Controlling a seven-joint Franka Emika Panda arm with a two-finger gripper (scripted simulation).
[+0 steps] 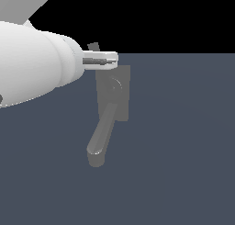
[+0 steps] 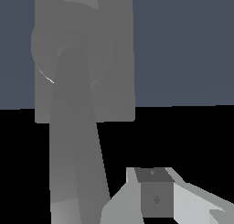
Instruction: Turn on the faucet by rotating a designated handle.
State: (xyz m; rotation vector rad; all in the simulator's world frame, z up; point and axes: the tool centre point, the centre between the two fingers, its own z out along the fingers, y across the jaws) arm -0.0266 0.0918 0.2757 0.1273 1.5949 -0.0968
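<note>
Exterior view shows the gripper (image 1: 113,59) hovering over the faucet (image 1: 120,88), jaw width unclear, so the handle (image 1: 94,47) looks not yet turned.

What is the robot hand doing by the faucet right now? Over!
Gripper above the faucet's far end, open or shut unclear. Handle not clearly seen, no grasp visible. Nothing in the way.
</note>
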